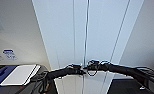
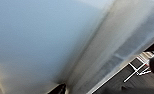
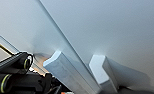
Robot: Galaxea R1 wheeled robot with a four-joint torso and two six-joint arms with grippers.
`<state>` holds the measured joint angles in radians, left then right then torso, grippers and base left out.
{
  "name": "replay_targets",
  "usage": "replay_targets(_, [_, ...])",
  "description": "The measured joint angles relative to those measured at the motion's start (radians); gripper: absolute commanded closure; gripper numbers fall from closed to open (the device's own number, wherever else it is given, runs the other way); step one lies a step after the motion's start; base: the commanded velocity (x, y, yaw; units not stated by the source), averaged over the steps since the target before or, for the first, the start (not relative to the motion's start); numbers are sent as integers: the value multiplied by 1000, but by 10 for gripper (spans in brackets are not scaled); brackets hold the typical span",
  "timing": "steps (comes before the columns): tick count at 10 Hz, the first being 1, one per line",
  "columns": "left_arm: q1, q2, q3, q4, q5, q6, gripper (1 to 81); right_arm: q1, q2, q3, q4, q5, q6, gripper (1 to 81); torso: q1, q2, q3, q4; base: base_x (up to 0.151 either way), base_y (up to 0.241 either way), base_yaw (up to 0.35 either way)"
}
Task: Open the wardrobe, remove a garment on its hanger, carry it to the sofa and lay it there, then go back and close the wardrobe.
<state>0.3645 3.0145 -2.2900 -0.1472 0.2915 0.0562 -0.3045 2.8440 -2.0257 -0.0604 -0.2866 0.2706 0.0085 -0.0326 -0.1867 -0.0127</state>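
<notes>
The wardrobe (image 1: pixel 98 35) stands right in front of me, tall and white, its two doors meeting at a thin dark seam. Both dark arms reach in to that seam at handle height. My left gripper (image 1: pixel 80 71) comes from the left and my right gripper (image 1: pixel 89 67) from the right, almost touching each other. In the right wrist view the pair of white handles (image 3: pixel 66 75) (image 3: pixel 103 71) stand close on either side of the seam, with the left arm's dark parts (image 3: pixel 18 75) beside them. The left wrist view looks along a white door (image 2: pixel 43 37).
A dark table (image 1: pixel 41 68) at the lower left carries a flat white board (image 1: pixel 19 74) and a blue item (image 1: pixel 0 75). Grey wall with labelled sockets (image 1: pixel 9 54) lies left of the wardrobe. Dark floor (image 1: pixel 123 87) shows at the right; thin white furniture legs (image 2: pixel 136 71) stand nearby.
</notes>
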Motion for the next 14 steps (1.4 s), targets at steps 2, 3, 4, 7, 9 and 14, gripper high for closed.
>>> replay_targets(2, [-9,27,-37,15,30,-2,10,-1,-2,6,1,7,0,10,0,0,0,0,0,0,0])
replay_targets(3, [-9,29,-39,18,31,-2,10,-3,-9,19,1,14,0,10,0,0,0,0,0,0,0])
replay_targets(4, [-9,27,-30,25,32,-5,10,-8,-27,56,-3,27,0,10,0,0,0,0,0,0,0])
replay_targets(7, [7,-29,89,67,-3,-5,10,-37,-72,146,-26,87,-16,10,0,0,0,0,0,0,0])
replay_targets(9, [21,-98,220,95,-37,-1,10,-71,-108,209,-38,156,-29,10,1,0,0,0,0,0,0])
replay_targets(14, [136,-372,646,160,-115,16,10,-179,-220,377,-31,337,-62,10,3,1,0,0,0,0,0])
